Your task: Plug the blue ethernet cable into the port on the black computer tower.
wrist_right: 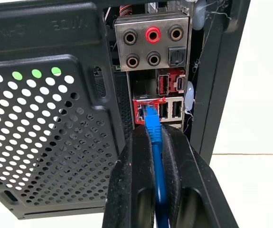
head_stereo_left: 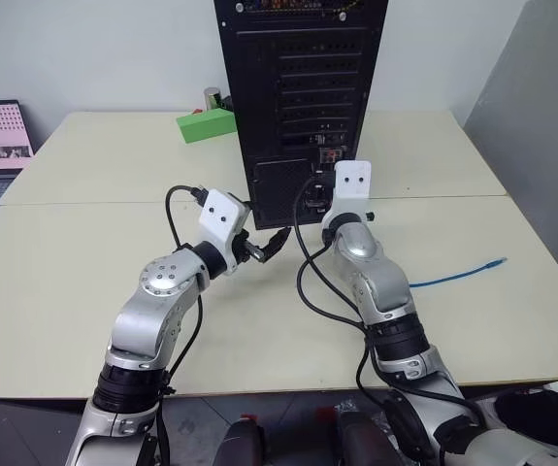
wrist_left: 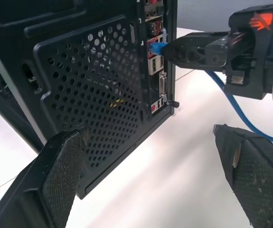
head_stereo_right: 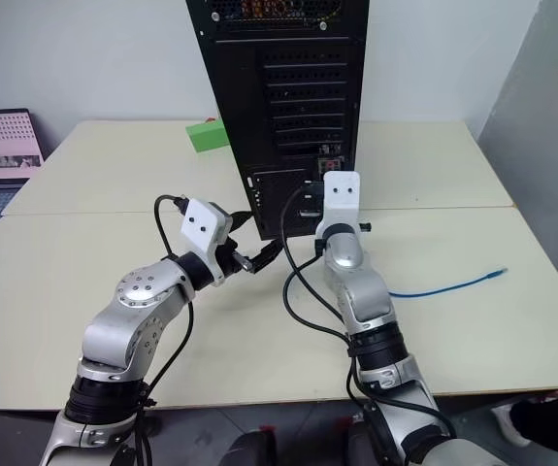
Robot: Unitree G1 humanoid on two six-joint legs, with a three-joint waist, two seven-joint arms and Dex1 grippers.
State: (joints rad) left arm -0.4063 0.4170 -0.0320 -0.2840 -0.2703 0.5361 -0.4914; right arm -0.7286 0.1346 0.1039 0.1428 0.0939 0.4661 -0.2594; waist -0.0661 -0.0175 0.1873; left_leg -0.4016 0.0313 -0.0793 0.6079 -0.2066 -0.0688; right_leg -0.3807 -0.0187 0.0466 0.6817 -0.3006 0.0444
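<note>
My right gripper point(wrist_right: 156, 142) is clamping the blue ethernet cable point(wrist_right: 157, 161) tight between both fingers, just behind its plug. The plug tip is sitting at the mouth of the port point(wrist_right: 144, 112), in the red-framed block on the connector strip of the black computer tower point(head_stereo_left: 298, 87). My left gripper point(wrist_left: 150, 175) is hanging spread wide and empty beside the tower's mesh grille point(wrist_left: 103, 90). The cable's free end is trailing over the table point(head_stereo_left: 84, 291) on my right.
</note>
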